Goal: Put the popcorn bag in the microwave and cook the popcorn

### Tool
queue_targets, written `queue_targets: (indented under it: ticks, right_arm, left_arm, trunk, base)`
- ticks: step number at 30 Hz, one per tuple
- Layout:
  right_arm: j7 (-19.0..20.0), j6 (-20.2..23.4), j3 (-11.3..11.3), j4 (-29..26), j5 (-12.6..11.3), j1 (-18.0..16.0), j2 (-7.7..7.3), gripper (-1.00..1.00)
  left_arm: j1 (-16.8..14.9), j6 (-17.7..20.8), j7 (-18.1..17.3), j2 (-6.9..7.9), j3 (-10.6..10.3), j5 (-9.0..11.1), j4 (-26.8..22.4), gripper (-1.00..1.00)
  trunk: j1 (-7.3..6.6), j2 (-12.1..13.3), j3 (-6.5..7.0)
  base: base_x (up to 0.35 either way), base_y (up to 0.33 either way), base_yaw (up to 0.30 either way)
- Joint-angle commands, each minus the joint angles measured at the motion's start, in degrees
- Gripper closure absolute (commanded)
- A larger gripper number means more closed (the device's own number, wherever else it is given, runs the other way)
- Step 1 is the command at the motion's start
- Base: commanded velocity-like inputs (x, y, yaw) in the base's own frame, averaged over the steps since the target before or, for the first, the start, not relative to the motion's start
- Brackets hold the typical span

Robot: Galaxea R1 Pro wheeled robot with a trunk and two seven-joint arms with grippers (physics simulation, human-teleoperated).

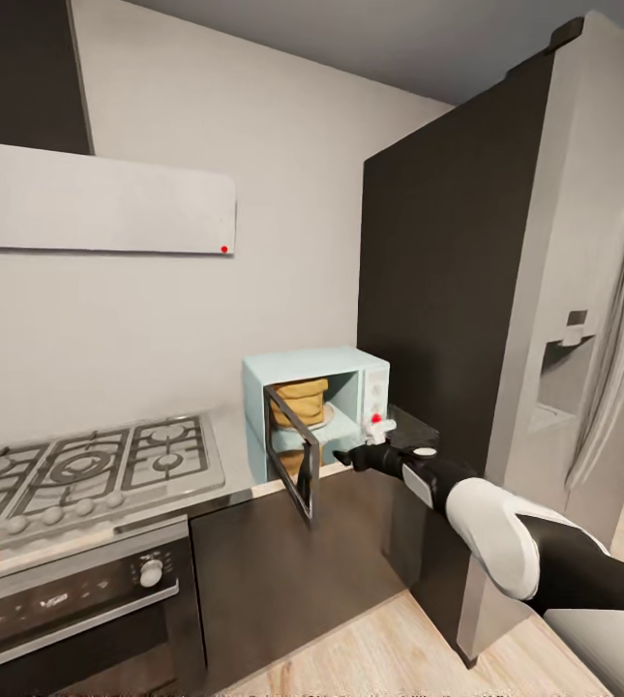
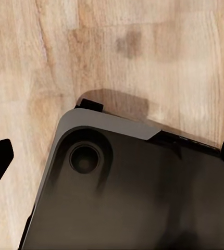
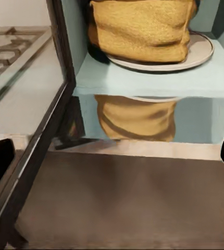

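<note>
The pale mint-blue microwave (image 1: 350, 373) stands on the countertop (image 1: 237, 457) with its dark glass door (image 1: 292, 455) swung open toward me. Inside it, the tan-orange popcorn bag (image 1: 299, 402) sits upright on the round turntable plate (image 3: 200, 52). The right wrist view shows the bag (image 3: 138, 28) close up, mirrored in the glossy countertop (image 3: 211, 122), with the door (image 3: 60, 99) beside it. No popcorn is visible. My right gripper (image 1: 348, 455) (image 3: 112, 161) hovers open and empty just in front of the microwave's opening. Down low over the floor, my left gripper (image 2: 112, 159) is open and empty.
A gas hob (image 1: 89, 465) and a dark built-in oven (image 1: 70, 600) lie left of the microwave. A tall grey fridge (image 1: 544, 290) stands close on the right. A range hood (image 1: 99, 203) hangs above. In the left wrist view, my dark base (image 2: 133, 192) rests on the wood floor (image 2: 143, 52).
</note>
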Motion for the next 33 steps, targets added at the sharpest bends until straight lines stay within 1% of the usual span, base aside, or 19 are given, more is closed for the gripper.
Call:
queue_targets:
  ticks: [1, 2, 3, 7, 10, 12, 14, 17, 21, 23, 24, 25, 26, 28, 29, 30, 31, 32, 33]
  right_arm:
    - [-0.6, -0.2, -0.5, 0.9, 0.6, 0.0, -0.12, -1.00]
    - [-1.4, -0.2, -0.5, 1.4, 0.6, 0.0, -0.50, -1.00]
    - [-2.7, -0.2, -0.4, 1.9, 0.6, 0.0, -1.50, -1.00]
    - [-3.7, -0.1, -0.4, 2.3, 0.6, 0.0, -2.63, -1.00]
    - [-4.4, 0.0, -0.4, 2.4, 0.6, 0.1, -4.62, -1.00]
    - [-4.6, 0.0, -0.4, 2.4, 0.6, 1.4, -5.64, -1.00]
    - [-5.1, 0.0, -0.4, 2.3, 0.6, 3.1, -6.35, -1.00]
    - [-8.0, 0.0, -0.3, 2.3, 0.7, 6.3, -6.90, -1.00]
    - [-12.8, 0.0, -0.2, 2.3, 0.7, 14.2, -7.64, -1.00]
    - [-13.5, 0.0, -0.2, 2.3, 0.7, 16.9, -7.96, -1.00]
    - [-13.8, 0.0, -0.2, 2.3, 0.7, 18.8, -8.17, -1.00]
    - [-14.3, 0.0, -0.2, 2.4, 0.7, 21.2, -8.73, -1.00]
    - [-16.2, 0.3, -0.2, 2.4, 0.6, 24.6, -9.21, -1.00]
    - [-19.2, 0.7, -0.2, 2.4, 0.5, 29.2, -9.51, -1.00]
    - [-22.1, 0.7, -0.3, 2.5, 0.4, 35.0, -9.45, -1.00]
    - [-22.7, 0.6, -0.3, 2.5, 0.3, 37.4, -9.36, -1.00]
    - [-23.3, 0.5, -0.4, 2.5, 0.3, 40.6, -9.31, -1.00]
    - [-23.5, 0.4, -0.5, 2.5, 0.2, 42.6, -9.26, -1.00]
    - [-23.7, 0.3, -0.6, 2.5, 0.2, 45.7, -9.18, -1.00]
  left_arm:
    - [0.0, -0.1, 0.1, -0.02, 0.2, 0.1, 0.0, -1.00]
    - [0.0, -0.1, 0.1, -0.02, 0.2, 0.1, 0.0, -1.00]
    - [-0.1, -0.1, 0.1, -0.04, 0.2, 0.1, 0.0, -1.00]
    - [-0.1, -0.1, 0.1, 0.02, 0.2, 0.1, 0.0, -1.00]
    - [-0.1, -0.1, 0.1, 0.02, 0.2, 0.1, 0.0, -1.00]
    - [-0.1, -0.1, 0.1, 0.03, 0.2, 0.1, 0.0, -1.00]
    - [-0.1, -0.1, 0.1, 0.03, 0.2, 0.2, 0.0, -1.00]
    - [-0.1, -0.1, 0.1, 0.03, 0.2, 0.1, 0.0, -1.00]
    - [-0.1, -0.1, 0.1, -0.03, 0.2, 0.1, 0.0, -1.00]
    - [0.0, -0.1, 0.1, -0.05, 0.1, 0.1, 0.0, -1.00]
    - [-0.1, -0.1, 0.1, -0.04, 0.1, 0.1, 0.0, -1.00]
    - [-0.1, -0.1, 0.1, -0.02, 0.1, 0.1, 0.0, -1.00]
    - [-0.1, -0.1, 0.1, -0.03, 0.1, 0.1, 0.0, -1.00]
    - [0.0, -0.1, 0.1, -0.02, 0.1, 0.1, 0.0, -1.00]
    - [0.0, -0.1, 0.1, -0.03, 0.1, 0.1, 0.0, -1.00]
    - [0.0, -0.1, 0.1, -0.01, 0.1, 0.1, 0.0, -1.00]
    - [0.0, -0.1, 0.1, 0.01, 0.1, 0.1, 0.0, -1.00]
    - [0.0, -0.1, 0.1, 0.01, 0.1, 0.1, 0.0, -1.00]
    - [0.0, -0.1, 0.1, 0.02, 0.2, 0.1, 0.0, -1.00]
  trunk:
    - [0.00, -0.1, -0.17]
    - [0.00, -0.1, -0.26]
    - [0.00, -0.1, -0.36]
    - [0.00, -0.1, -0.73]
    - [0.00, -0.1, -1.01]
    - [0.00, -0.1, -1.19]
    - [0.00, -0.1, -1.38]
    - [0.00, -0.1, -1.65]
    - [0.00, -0.1, -1.76]
    - [0.00, -0.1, -1.77]
    - [0.00, -0.1, -1.77]
    - [0.00, -0.1, -1.77]
    - [0.00, -0.1, -1.77]
    - [0.00, -0.1, -1.77]
    - [0.00, -0.1, -1.77]
    - [0.00, -0.1, -1.77]
    - [0.00, -0.1, -1.77]
    - [0.00, -0.1, -1.77]
    - [0.00, -0.1, -1.77]
  base:
    - [0.000, 0.000, 0.000]
    - [0.000, 0.000, 0.000]
    - [0.000, 0.000, 0.000]
    - [0.000, 0.000, 0.000]
    - [0.000, 0.000, 0.000]
    - [0.000, 0.000, 0.000]
    - [0.000, 0.000, 0.000]
    - [0.000, 0.000, 0.000]
    - [0.000, 0.000, 0.000]
    - [0.000, 0.000, 0.000]
    - [0.000, 0.000, 0.000]
    - [0.000, 0.000, 0.000]
    - [0.000, 0.000, 0.000]
    - [0.000, 0.000, 0.000]
    - [0.000, 0.000, 0.000]
    - [0.000, 0.000, 0.000]
    - [0.000, 0.000, 0.000]
    - [0.000, 0.000, 0.000]
    - [0.000, 0.000, 0.000]
